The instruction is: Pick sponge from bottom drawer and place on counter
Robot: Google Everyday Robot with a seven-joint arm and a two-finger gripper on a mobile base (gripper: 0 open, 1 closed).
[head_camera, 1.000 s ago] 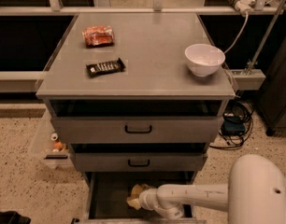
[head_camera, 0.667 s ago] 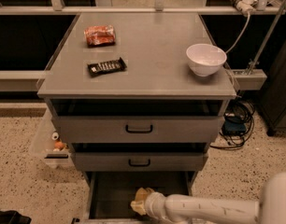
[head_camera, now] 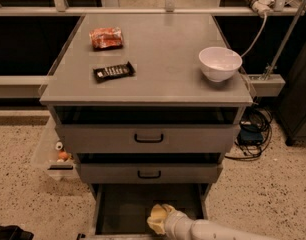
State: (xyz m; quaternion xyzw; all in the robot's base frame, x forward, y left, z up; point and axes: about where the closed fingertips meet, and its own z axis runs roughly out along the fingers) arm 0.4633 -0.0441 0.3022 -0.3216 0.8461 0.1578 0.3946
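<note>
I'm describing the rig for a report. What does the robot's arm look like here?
The arm is a smooth, rounded, off-white tube; no cables or markings show. Its gripper is in the bottom drawer.

My pincer (head_camera: 166, 221) sits low in the bottom drawer (head_camera: 122, 210), its fingers a pale yellow that looks soft and dull. The arm shell (head_camera: 209, 230) behind it looks like smooth white plastic with a slight sheen. The drawer is grey metal with a dark, matt inside. The counter (head_camera: 165, 49) is the same grey metal, matt and smooth. On it, the black candy bar (head_camera: 114, 71) has a slick wrapper, and the red-orange snack packet (head_camera: 106, 37) is crinkled and shiny. The white bowl (head_camera: 220, 63) is glossy – ceramic or plastic, I cannot tell. The floor (head_camera: 23, 194) is speckled like stone.
</note>
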